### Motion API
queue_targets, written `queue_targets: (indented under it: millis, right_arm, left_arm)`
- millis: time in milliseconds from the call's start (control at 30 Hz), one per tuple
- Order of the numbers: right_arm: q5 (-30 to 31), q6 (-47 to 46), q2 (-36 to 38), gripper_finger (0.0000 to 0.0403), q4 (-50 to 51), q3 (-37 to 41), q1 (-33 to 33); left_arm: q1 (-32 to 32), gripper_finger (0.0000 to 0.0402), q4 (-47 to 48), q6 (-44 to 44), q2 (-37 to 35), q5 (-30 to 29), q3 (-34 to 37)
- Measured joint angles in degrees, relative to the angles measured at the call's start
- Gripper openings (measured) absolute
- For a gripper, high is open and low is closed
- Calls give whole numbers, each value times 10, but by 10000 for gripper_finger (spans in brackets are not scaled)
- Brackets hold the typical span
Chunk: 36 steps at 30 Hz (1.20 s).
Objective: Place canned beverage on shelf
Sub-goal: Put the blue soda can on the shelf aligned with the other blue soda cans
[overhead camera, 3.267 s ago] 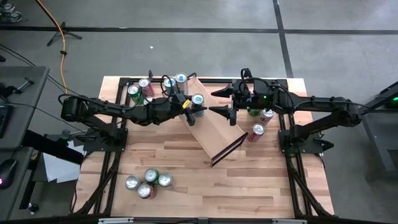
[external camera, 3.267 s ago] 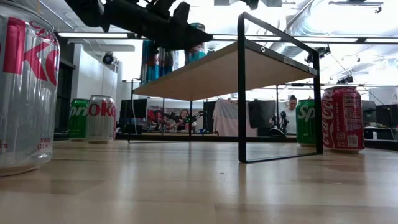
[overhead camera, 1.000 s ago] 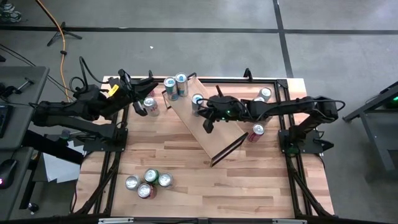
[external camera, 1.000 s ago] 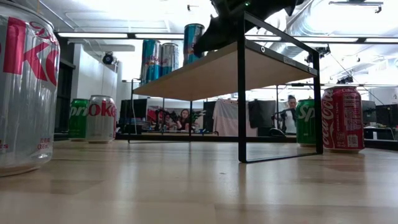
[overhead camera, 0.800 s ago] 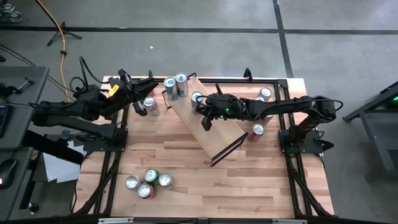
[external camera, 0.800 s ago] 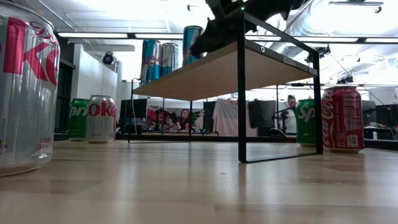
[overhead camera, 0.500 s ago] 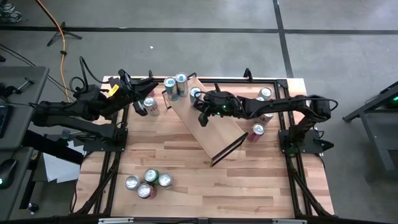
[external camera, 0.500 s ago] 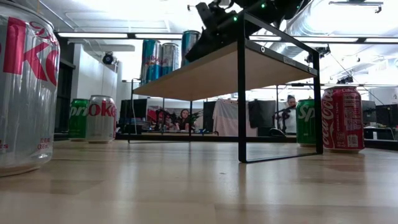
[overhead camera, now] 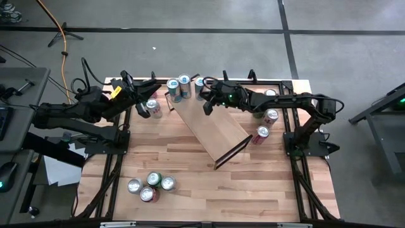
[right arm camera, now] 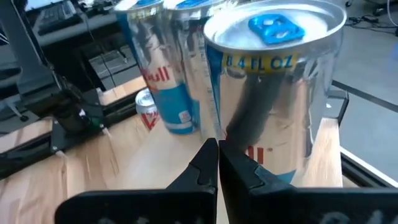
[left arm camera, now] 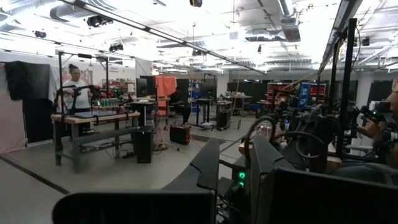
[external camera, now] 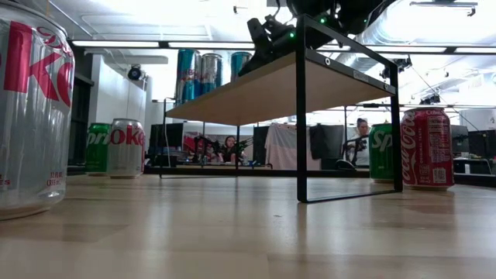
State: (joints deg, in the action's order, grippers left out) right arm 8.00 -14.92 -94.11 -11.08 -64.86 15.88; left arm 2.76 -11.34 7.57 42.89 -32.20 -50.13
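Right pincer (right arm camera: 217, 163), closed and empty, presses against the can (right arm camera: 273, 81) on the shelf (overhead camera: 212, 130).

Dark jointed arms, green indicator lights

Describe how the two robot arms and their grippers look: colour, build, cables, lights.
Both arms are black, slim and jointed, with black cables looped along them. The left arm carries a small yellow tag near its gripper. The right arm shows a green light behind its gripper. The right gripper's fingers are dark, tapered wedges.
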Motion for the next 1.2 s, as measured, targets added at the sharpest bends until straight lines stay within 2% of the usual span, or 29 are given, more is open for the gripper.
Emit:
queue_targets:
  millis: [167,267,400,467,567,967,1200]
  right_arm:
    - [-44,18,2,0,5,0,13]
    - [-54,47,15,0,55,0,15]
    - [10,77,27,0,131,0,14]
    - [44,77,27,0,133,0,15]
    - [60,74,21,0,114,0,20]
    - [48,30,-23,0,51,0,21]
    - [13,14,-40,0,16,0,21]
  left_arm:
    - [0,1,0,0,0,0,0]
    - [0,0,0,0,0,0,0]
    - [0,0,0,1,0,0,0]
    - [0,0,1,1,0,0,0]
    - [0,0,2,0,0,0,0]
    - [0,0,5,-5,0,-1,0]
    - [0,0,7,-5,0,-1,0]
